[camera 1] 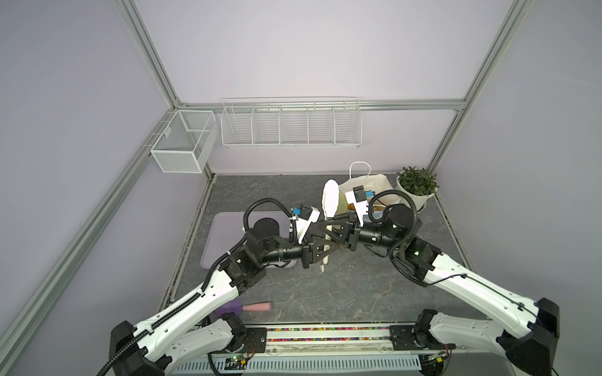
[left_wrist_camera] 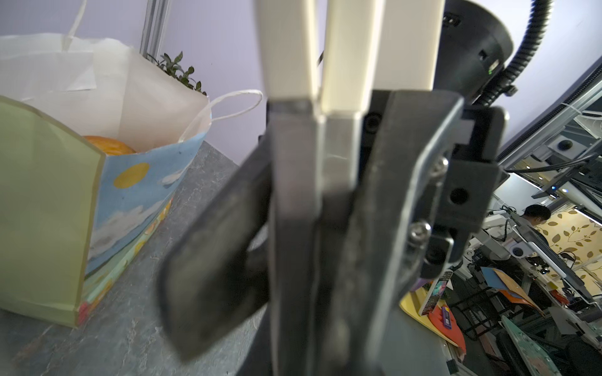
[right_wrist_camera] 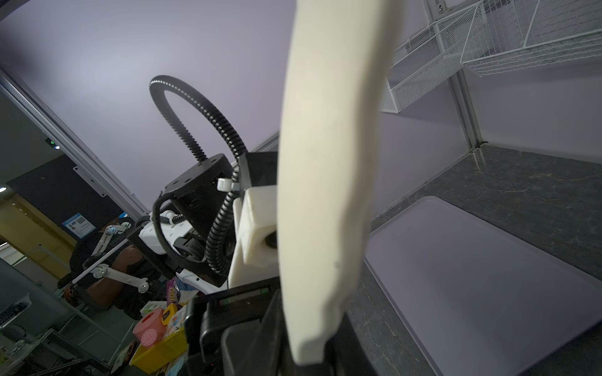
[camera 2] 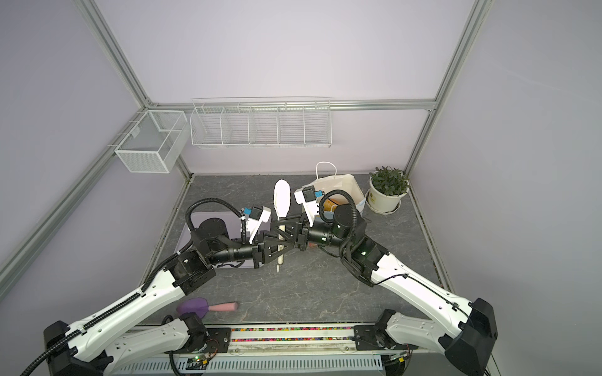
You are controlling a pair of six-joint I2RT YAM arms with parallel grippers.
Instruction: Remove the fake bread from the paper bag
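Fake bread (left_wrist_camera: 109, 148) is seen in the paper bag (camera 1: 374, 183), at 1 o'clock. Tongs (camera 1: 331, 197), pinched by left gripper (camera 1: 329, 249) and right gripper (camera 1: 327, 226), should be passed over slowly.

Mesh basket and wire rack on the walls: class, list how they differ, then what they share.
The basket is fine mesh; the rack is open wire bars. The basket is short and boxy with two compartments; the rack is long with five. The basket hangs on the left side; the rack hangs on the back wall. Both are white.
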